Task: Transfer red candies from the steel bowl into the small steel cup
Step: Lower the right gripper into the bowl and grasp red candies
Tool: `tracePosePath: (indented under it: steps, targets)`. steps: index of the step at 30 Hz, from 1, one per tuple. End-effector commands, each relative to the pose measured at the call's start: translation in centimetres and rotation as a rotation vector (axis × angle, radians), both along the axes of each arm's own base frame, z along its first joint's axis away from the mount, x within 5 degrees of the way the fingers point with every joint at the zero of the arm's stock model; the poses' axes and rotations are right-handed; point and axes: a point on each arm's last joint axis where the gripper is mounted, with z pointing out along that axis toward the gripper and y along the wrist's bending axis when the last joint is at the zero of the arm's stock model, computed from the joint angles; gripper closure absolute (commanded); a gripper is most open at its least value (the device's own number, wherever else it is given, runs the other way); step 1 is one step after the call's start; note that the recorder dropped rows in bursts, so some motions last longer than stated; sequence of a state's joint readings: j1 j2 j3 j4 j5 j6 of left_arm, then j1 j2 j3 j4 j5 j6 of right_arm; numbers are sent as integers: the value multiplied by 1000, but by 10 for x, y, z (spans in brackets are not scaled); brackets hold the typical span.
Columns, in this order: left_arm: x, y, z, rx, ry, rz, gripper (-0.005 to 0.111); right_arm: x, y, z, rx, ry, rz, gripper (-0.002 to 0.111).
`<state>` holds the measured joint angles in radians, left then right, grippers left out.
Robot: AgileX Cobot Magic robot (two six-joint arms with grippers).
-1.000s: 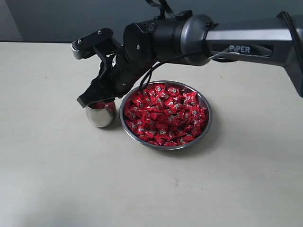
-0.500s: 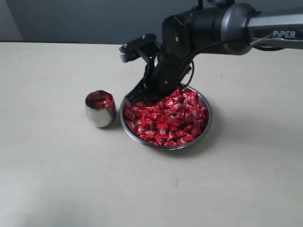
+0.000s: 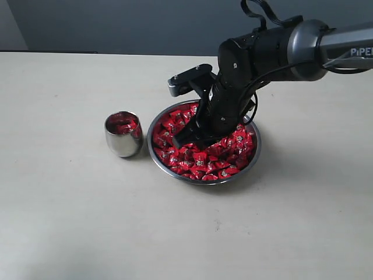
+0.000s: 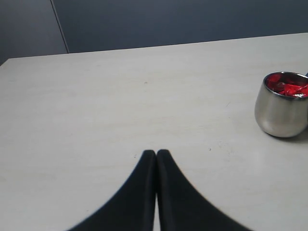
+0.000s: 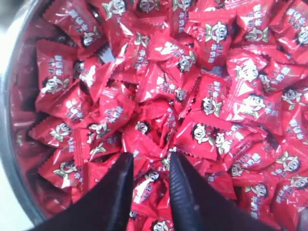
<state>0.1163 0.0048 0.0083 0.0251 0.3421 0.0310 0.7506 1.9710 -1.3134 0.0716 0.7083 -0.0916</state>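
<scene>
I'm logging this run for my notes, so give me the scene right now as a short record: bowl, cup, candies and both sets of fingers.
bowl: wide shallow steel bowl on the pale table
candies: shiny red-wrapped candies heaped in the bowl
cup: small rounded steel cup, upright beside the bowl, some red candies inside
right fingers: parted, tips just above the candy pile in the bowl, nothing clearly gripped
left fingers: closed together, empty, over bare table
progress: most candies are in the bowl
</scene>
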Motion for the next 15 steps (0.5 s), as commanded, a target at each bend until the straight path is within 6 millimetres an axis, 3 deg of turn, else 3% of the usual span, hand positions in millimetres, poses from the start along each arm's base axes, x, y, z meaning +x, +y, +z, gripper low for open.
tracePosePath:
  steps: [1,8,10,12,15]
  targets:
    - [0,0,4,2,-18,-8,106,0,-1,-5,-14,7,3,82]
    - [0,0,4,2,-18,-8,106,5,-2,-24,-77,-3,34,84]
    - [0,0,4,2,-18,-8,106,6,-4,-26,-95,-16,25,92]
    - [0,0,4,2,-18,-8,106,8,-5,-27,-112,-33,22,109]
    - [0,0,4,2,-18,-8,106,9,-5,-20,-93,-59,13,108]
